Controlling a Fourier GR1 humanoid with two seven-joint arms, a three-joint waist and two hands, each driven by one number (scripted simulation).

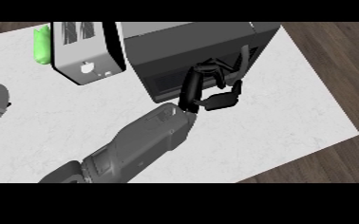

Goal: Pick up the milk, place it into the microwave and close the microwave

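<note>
The dark grey microwave point(203, 42) stands at the back of the white counter point(280, 123), and its door looks shut. No milk shows anywhere in the head view. My left hand point(200, 83) comes in on a grey forearm from the lower left and rests against the microwave's front, close to the door's handle point(245, 57). Its fingers point(223, 71) are loosely bent on the door. The thumb point(223, 100) sticks out below them, and nothing is held between thumb and fingers.
A silver toaster point(84, 52) stands just left of the microwave. A green object point(42, 45) lies behind it at the counter's left edge. A dark rounded shape point(4, 102) pokes in at the far left. Wooden floor point(322, 52) lies beyond the right edge.
</note>
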